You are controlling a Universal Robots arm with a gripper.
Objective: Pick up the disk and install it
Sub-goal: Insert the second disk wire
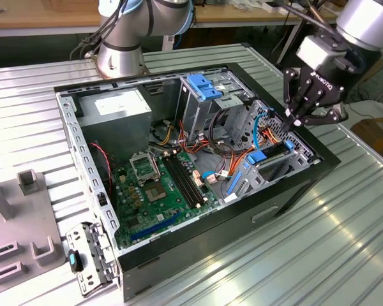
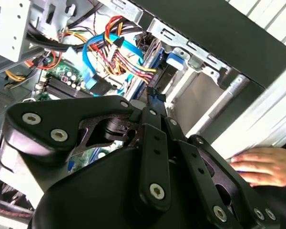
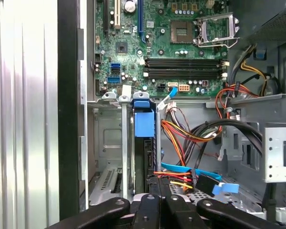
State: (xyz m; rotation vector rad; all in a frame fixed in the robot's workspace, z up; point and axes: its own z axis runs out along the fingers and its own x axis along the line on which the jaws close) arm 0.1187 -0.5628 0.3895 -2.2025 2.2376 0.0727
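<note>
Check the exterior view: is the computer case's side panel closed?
No: the computer case lies open, its green motherboard and cables in plain sight.

A: Light is bright and even, falling from above onto the ribbed metal table (image 1: 345, 229) in the exterior view, which shines pale with soft glare.

B: Inside the computer case (image 1: 293, 191) it's dimmer, with shadow under the drive cage.

A: In the second wrist view the black gripper (image 2: 150, 102) sits close and slightly soft, and the upper corner washes out white.

B: The green motherboard (image 3: 152, 43) in the first wrist view stays crisp and well lit.
</note>
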